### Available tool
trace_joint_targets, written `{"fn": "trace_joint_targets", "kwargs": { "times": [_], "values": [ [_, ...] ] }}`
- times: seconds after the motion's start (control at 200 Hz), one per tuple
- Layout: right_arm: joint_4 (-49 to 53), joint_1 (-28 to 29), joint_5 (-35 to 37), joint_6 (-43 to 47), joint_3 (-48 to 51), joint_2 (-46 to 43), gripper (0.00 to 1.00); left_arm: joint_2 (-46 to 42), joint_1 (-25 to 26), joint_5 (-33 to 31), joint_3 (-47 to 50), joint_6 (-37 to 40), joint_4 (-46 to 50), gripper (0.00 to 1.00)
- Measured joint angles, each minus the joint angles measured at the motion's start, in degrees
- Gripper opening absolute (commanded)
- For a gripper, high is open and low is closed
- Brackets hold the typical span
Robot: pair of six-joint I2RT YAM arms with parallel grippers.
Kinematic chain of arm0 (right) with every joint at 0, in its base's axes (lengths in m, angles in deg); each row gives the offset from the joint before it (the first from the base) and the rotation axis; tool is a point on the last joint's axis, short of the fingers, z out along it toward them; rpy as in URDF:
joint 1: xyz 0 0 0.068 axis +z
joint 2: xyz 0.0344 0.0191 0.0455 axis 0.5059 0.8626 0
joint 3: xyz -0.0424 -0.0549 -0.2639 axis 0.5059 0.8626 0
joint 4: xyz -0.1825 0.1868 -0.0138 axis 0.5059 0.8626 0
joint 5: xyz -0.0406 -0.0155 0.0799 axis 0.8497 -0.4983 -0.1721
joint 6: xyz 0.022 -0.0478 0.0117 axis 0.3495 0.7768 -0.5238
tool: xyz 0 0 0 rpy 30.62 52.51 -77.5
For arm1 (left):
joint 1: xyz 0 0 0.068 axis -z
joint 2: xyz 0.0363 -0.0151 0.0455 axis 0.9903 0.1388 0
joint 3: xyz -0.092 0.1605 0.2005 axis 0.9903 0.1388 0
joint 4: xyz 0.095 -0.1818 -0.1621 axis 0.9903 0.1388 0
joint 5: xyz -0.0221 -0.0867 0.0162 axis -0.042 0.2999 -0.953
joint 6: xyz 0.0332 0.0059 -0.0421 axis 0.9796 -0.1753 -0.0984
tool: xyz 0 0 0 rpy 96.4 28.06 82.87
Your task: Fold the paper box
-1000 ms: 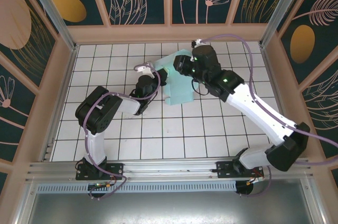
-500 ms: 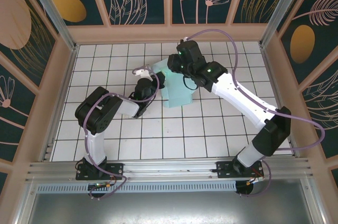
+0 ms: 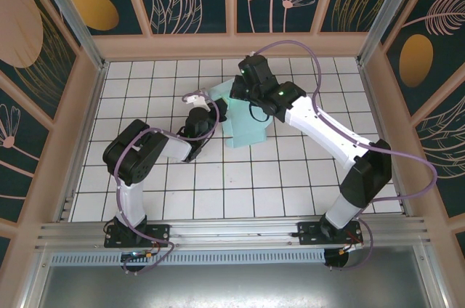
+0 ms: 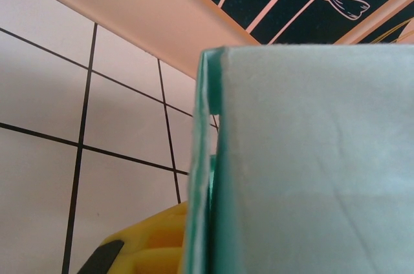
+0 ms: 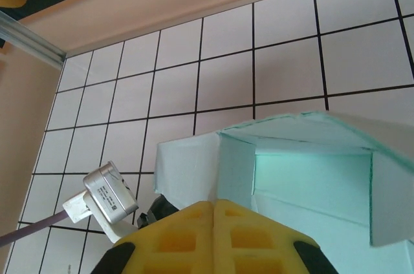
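The paper box [image 3: 251, 128] is pale teal card, partly folded, lying on the white tiled floor behind the middle. My left gripper [image 3: 215, 108] is at its left edge, shut on a standing wall. In the left wrist view that card [image 4: 310, 170] runs between the jaws [image 4: 202, 245], with one yellow finger [image 4: 145, 242] showing left of it. My right gripper [image 3: 240, 97] hovers over the box's far left corner. Its yellow fingers [image 5: 213, 206] are pressed together with nothing between them, the tip in the air above the box. Raised walls and a drooping flap surround the open inside [image 5: 310, 177].
Peach enclosure walls [image 3: 232, 46] close the tiled floor at the back and both sides. A metal rail [image 3: 232, 232] runs along the front by the arm bases. The left arm's wrist camera [image 5: 107, 196] sits just left of the box.
My right arm swung left and reached over the box's far left corner, and its jaws closed. The box's far flap came down. The left arm kept its grip and stayed put.
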Motion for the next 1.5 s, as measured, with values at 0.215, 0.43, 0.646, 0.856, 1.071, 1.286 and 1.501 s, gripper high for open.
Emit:
{"fn": "trace_joint_targets", "kwargs": {
  "times": [0.215, 0.43, 0.646, 0.856, 1.071, 1.286, 1.501],
  "values": [
    [-1.62, 0.26, -0.55, 0.52, 0.87, -0.72, 0.52, -0.02, 0.00, 0.00, 0.00, -0.04, 0.09, 0.00],
    [-6.56, 1.46, -1.25, 5.16, 9.16, -10.80, 0.56, -1.01, 0.00, 0.00, -0.61, -0.04, 5.70, 0.00],
    [-11.15, -4.79, -4.20, 10.51, 16.44, -24.30, 0.55, -4.63, 0.00, 0.48, -0.61, -0.07, 13.90, 0.00],
    [-12.15, -22.60, -16.81, 13.70, 20.20, -25.97, 0.50, -10.12, 0.00, 3.43, -0.04, 1.25, 23.06, 0.00],
    [-11.91, -28.68, -33.44, 16.50, 20.20, -17.33, 0.49, -16.22, 0.00, 7.19, 1.40, 3.37, 30.29, 0.00],
    [-12.92, -28.11, -46.14, 20.50, 21.29, -14.56, 0.46, -17.27, 0.00, 8.66, 1.40, 3.39, 32.81, 0.00],
    [-13.64, -25.31, -50.14, 24.83, 22.08, -14.36, 0.41, -17.16, 0.00, 8.68, 1.16, 2.51, 34.42, 0.00]
  ]
}}
